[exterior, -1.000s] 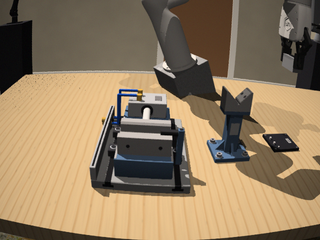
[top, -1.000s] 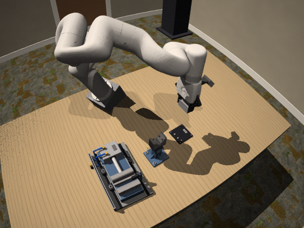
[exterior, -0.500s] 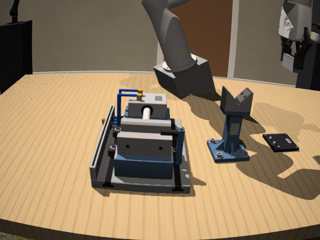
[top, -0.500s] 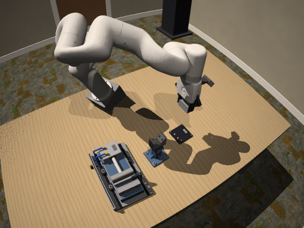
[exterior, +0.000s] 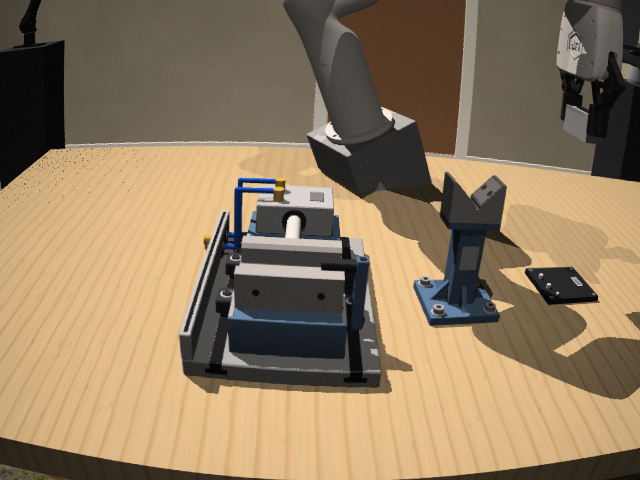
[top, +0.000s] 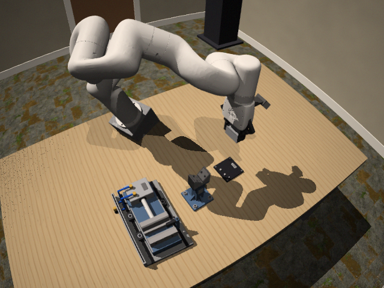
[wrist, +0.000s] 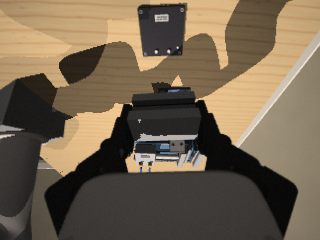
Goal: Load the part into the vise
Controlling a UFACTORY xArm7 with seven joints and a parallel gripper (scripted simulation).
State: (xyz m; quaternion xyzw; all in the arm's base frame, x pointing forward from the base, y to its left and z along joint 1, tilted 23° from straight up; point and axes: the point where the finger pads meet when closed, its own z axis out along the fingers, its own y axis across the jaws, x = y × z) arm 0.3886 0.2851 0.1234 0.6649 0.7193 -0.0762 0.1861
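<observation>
My gripper is shut on the part, a grey block, and holds it high above the table at the back right. The part also shows in the exterior view and in the wrist view; I cannot tell which way its slot faces. The black infeed plate lies bare on the table below, also in the wrist view. The vise stands open at the front left, with the air cylinder at its far end and the fixed jaw nearest the exterior view.
The V-block stands on its blue base between the vise and the infeed plate, also in the exterior view. The arm's base sits at the back. A black pillar stands behind the table.
</observation>
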